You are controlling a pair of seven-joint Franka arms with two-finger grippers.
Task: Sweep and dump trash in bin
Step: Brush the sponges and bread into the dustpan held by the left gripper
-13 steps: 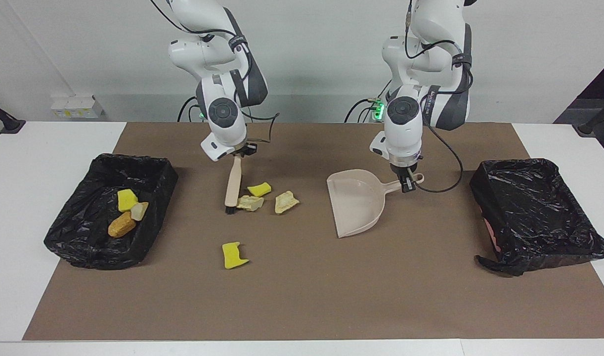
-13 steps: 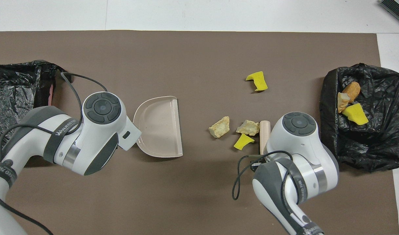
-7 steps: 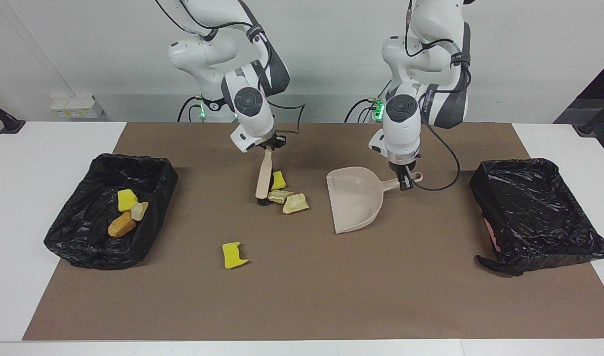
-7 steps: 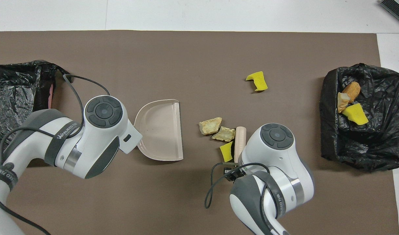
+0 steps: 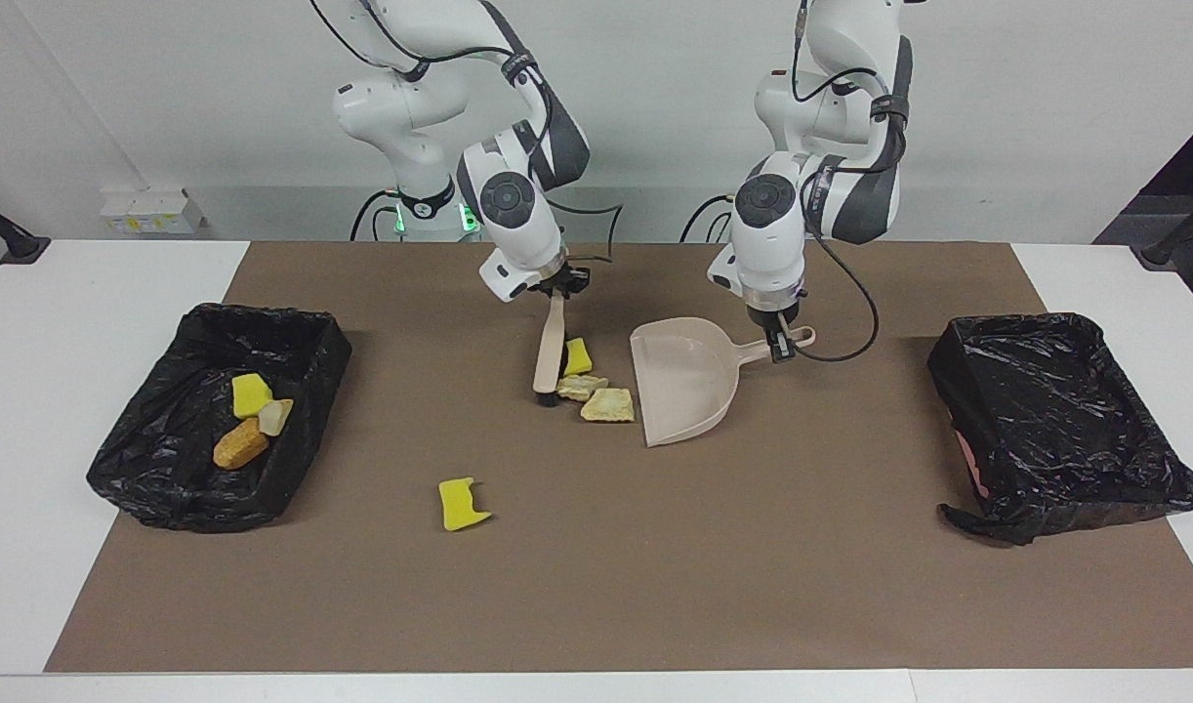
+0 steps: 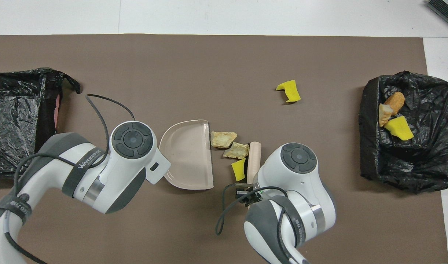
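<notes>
A: How is the right arm posed?

B: It reaches down from its base with the wrist tilted, and the right gripper has its fingers clenched on the top of the brush handle. The brush leans a little, its black bristles down on the brown mat that covers the bench.

A: And the left arm?

B: It bends down toward the middle of the bench. The left gripper has its fingers clamped on the handle of the dustpan, whose open edge rests on the mat and faces the brush.

A: Where is the trash?

B: Three pieces sit between the bristles and the pan's mouth: a yellow sponge piece beside the brush handle, a pale lump next to the bristles, and a second pale lump touching the pan's edge. Another yellow sponge chunk lies alone on the mat, farther from the robots. Three more pieces, yellow, pale and orange-brown, lie in the black-lined bin at the right arm's end. The other bin sits at the left arm's end.
</notes>
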